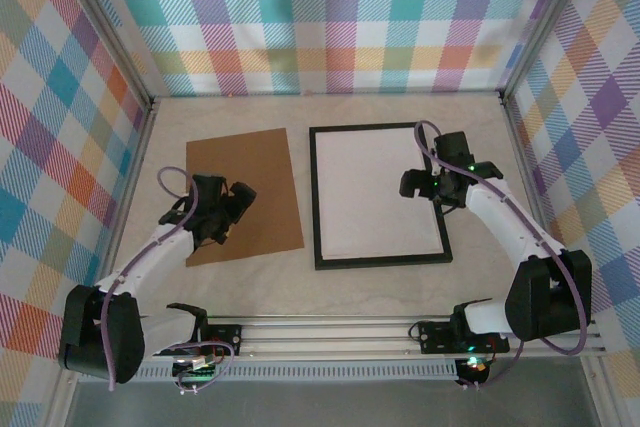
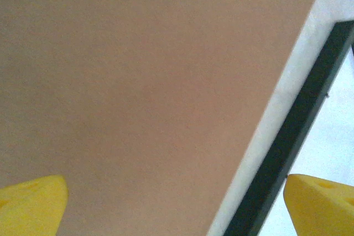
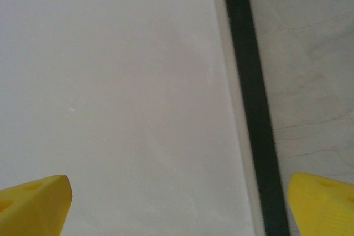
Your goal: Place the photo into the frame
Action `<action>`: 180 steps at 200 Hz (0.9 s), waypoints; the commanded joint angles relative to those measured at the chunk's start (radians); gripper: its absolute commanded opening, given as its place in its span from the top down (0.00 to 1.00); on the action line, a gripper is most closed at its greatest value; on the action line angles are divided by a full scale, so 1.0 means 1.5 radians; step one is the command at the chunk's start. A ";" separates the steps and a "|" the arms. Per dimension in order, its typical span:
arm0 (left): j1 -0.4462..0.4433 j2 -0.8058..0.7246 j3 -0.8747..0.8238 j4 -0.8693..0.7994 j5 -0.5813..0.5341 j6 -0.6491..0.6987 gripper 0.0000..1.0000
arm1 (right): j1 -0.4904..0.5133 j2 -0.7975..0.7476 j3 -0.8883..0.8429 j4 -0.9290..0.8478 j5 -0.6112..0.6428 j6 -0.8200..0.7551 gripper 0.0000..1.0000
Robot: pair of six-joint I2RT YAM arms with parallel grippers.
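Fingertips (image 3: 33, 203) cropped, left claw (image 2: 177, 208) open over board (image 2: 138, 81), right claw (image 3: 180, 205) open over white sheet (image 3: 110, 81) in frame (image 3: 251, 109).

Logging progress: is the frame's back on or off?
Off. The brown board lies flat left of the frame, apart from it; a white sheet fills the frame.

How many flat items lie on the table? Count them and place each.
2. The brown board lies left of centre; the black frame, white inside, lies to its right, apart from it. More may be hidden beneath them.
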 commanded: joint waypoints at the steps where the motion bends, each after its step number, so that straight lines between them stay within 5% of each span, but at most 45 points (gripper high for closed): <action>1: 0.066 -0.016 0.016 -0.036 0.001 0.055 0.00 | 0.035 0.005 0.014 0.047 -0.066 0.041 0.01; 20: 0.130 -0.017 0.008 -0.042 0.016 0.083 0.00 | 0.112 0.039 0.025 0.080 -0.052 0.068 0.00; 72: 0.265 -0.009 -0.023 -0.036 0.047 0.119 0.00 | 0.290 0.189 0.103 0.172 -0.093 0.172 0.27; 102: 0.305 -0.001 -0.034 -0.028 0.038 0.124 0.00 | 0.377 0.314 0.210 0.165 -0.078 0.208 0.32; 180: 0.341 0.028 -0.042 -0.028 -0.003 0.183 0.00 | 0.451 0.544 0.435 0.088 0.015 0.267 0.33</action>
